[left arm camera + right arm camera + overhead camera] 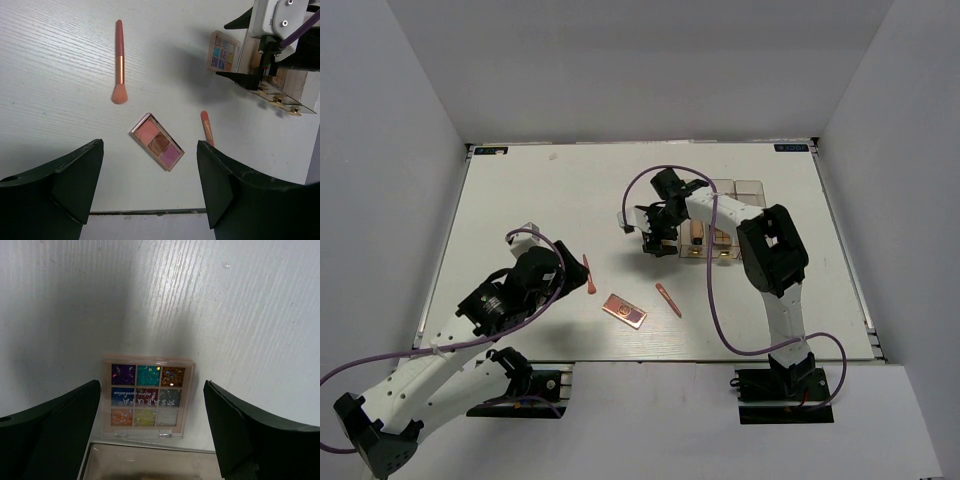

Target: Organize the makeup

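1. Four cosmetics are lying loose on the white table (520, 200), all outside the clear organiser box (735, 190) at its right side.
2. The right gripper (151, 382) is hovering with its jaws spread wide and nothing between them. It is sitting directly over the multicoloured nine-pan palette (146, 399).
3. The left gripper (149, 142) is hanging equally wide and empty to the left of the pink-brown three-pan palette (157, 141), which is lying askew near the table's front edge.
4. The organiser box is looking light and unanchored. A finger coming down on the box side is likely to be knocking its wall and shoving it out of place.
5. The nine-pan palette is lying flat, either touching the box or just beside it; which one is not clear. That is leaving little room for a finger on that side. A pinch across its thin edges is risking a slip or a scrape on the tabletop.
6. The three-pan palette is offering the same shallow edges. A glancing touch could be sending it towards the front edge.
7. The coral-pink brush (119, 62) is lying well apart to the left, and the slim coral-pink stick (206, 129) just beside the three-pan palette. Both are looking round enough to be rolling away if nudged.
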Motion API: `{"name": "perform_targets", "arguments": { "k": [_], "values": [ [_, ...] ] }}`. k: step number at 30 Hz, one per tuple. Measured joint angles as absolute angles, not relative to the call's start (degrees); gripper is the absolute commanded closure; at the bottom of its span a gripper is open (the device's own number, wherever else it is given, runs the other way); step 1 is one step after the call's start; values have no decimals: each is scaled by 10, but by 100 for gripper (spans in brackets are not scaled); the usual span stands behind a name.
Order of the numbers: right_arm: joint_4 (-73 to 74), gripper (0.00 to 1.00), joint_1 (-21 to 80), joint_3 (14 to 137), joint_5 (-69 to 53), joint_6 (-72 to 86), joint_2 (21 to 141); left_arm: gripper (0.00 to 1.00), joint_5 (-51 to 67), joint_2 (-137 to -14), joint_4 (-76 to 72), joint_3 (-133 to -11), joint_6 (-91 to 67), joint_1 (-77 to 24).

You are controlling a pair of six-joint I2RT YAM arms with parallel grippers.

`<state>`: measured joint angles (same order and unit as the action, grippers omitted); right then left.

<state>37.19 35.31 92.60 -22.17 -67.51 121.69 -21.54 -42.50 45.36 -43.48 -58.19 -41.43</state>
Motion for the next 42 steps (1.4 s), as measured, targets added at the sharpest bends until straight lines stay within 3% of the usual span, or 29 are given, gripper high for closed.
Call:
{"name": "perform_targets", "arguments": {
  "k": [24,33,38,42],
  "values": [
    [395,11,353,973,-208,-666,1252,15,-215,-415,451,-435,-590,-414],
    [489,11,353,1023,-226,-686,1284,15,-215,-415,451,-435,-591,-414],
    [492,12,353,1022,-227,-690,1284,15,-215,-415,451,-435,-592,-414],
    [486,20,353,1014,-227,-689,1280,15,-215,-415,451,-435,-592,-414]
  ]
}}
